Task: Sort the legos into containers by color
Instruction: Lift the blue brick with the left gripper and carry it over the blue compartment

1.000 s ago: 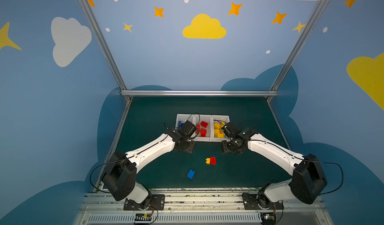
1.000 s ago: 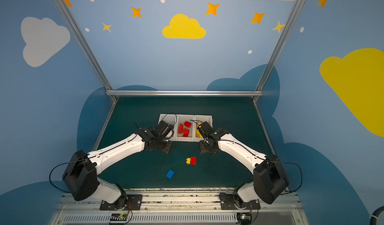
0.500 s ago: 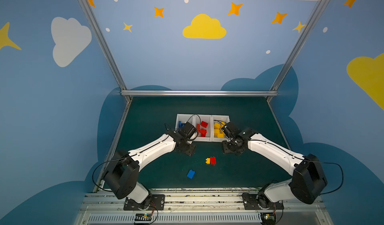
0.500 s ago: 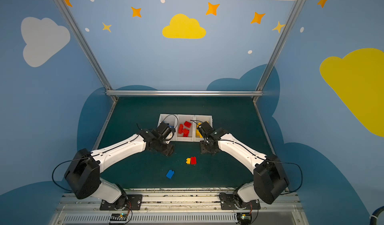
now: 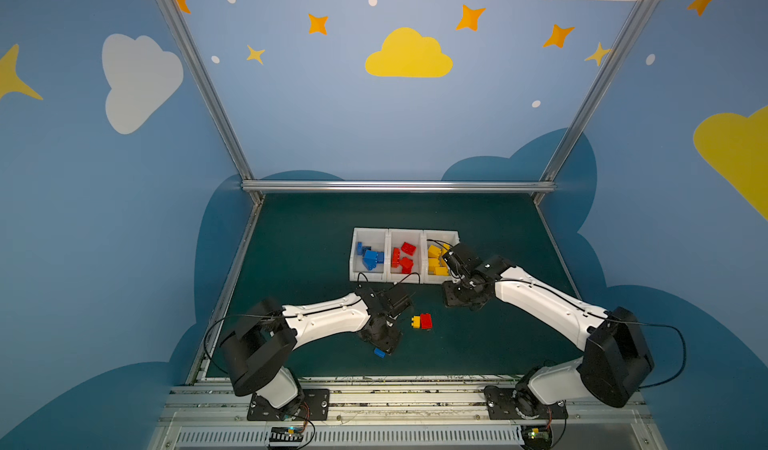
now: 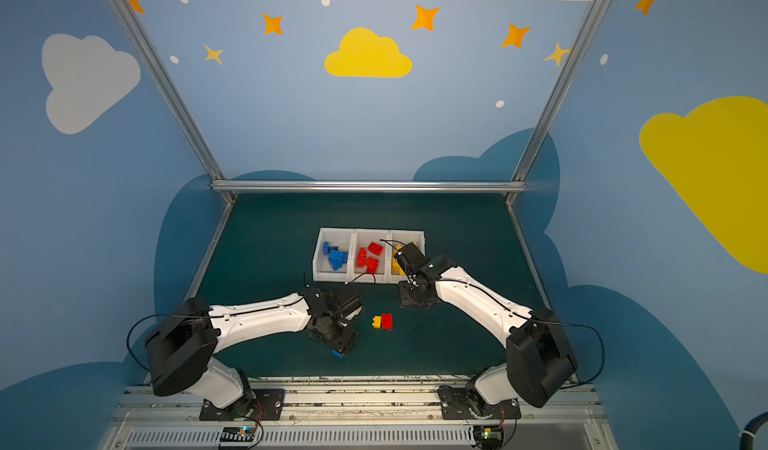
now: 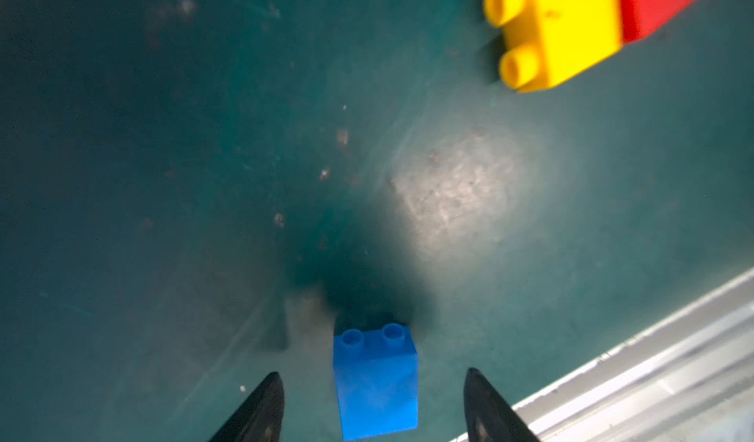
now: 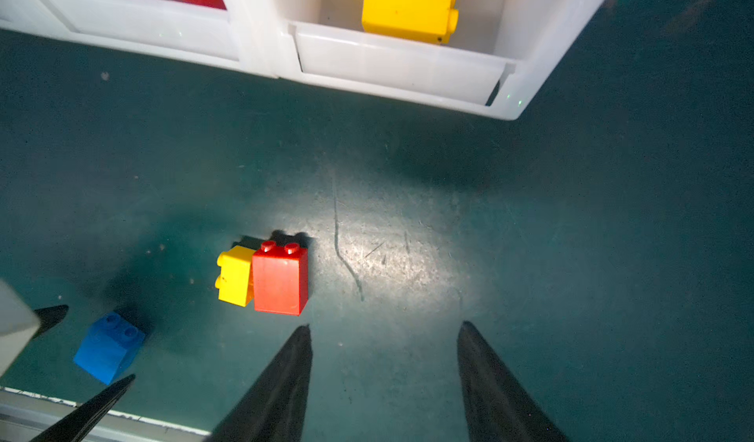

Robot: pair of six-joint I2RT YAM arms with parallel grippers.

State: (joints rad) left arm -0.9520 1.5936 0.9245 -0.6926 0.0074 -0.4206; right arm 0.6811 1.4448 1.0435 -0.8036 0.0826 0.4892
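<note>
The step in hand looks like picking up the loose blue brick [image 7: 377, 395]. It sits on the green tabletop [image 7: 163, 174] near the front rail, well short of the bins [image 5: 369, 230], between the parted fingers of the left hand [image 7: 372, 372], untouched. Its studs face away from the fingertips, and its long axis runs along the gap. Next, lower and close. The right hand [image 8: 383, 331] hangs parted and empty.

The left hand [image 7: 372, 374] has one finger on each side of the blue brick [image 7: 375, 395], w/ a gap on both sides, no contact. The metal rail [image 7: 653, 358] at the surface [image 7: 163, 174] edge runs close beside one finger: little room there. The right hand [image 8: 384, 325] is spread over bare surface; yellow brick [image 8: 235, 274] & red brick [image 8: 280, 280], touching, lie just ahead, the bins [image 8: 400, 64] further on.
</note>
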